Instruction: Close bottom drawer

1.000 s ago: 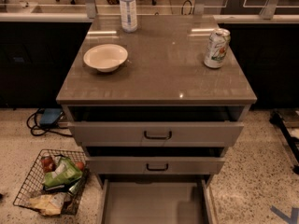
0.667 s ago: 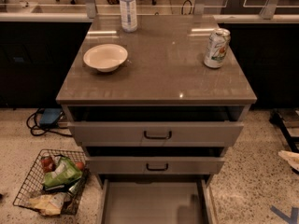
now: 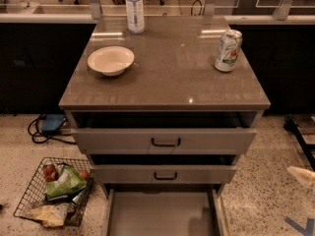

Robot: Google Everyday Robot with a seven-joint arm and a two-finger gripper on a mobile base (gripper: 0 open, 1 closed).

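The bottom drawer of the grey-beige cabinet is pulled far out toward me. Its plain grey tray lies open at the lower edge of the camera view, and its front and handle are cut off below. The two drawers above it, the middle one and the top one, each stand slightly out and carry a small black bar handle. A pale blurred shape at the right edge, low over the floor, is my gripper. It is well to the right of the bottom drawer and apart from it.
On the cabinet top stand a white bowl, a water bottle and a drinks can. A wire basket with packets sits on the floor at the left. Cables lie behind it, and a dark stand leg is at the right.
The pale gripper has come into view at the right edge and moved lower and further in. The drawers and the objects on top have not moved.
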